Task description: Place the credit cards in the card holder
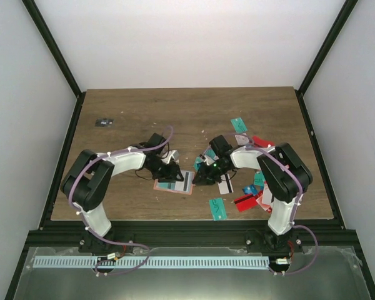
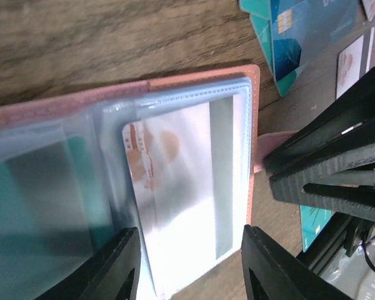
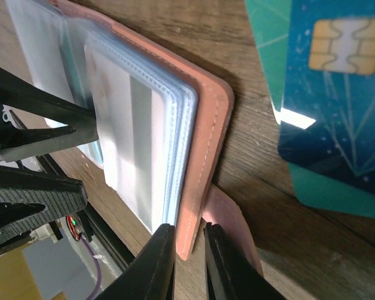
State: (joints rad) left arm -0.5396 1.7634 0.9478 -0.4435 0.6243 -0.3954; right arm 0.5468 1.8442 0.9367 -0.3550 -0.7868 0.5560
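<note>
top view only: brown wooden table (image 1: 175, 106); loose teal and red plastic cards (image 1: 219, 208) at right; salmon-pink folding card holder (image 1: 174, 182) open, near centre. wrist views: white-pink card (image 2: 175, 187) in clear sleeve; left gripper (image 2: 189, 230) jaws apart astride it; right gripper (image 3: 189, 228) part open at cover edge.
</note>
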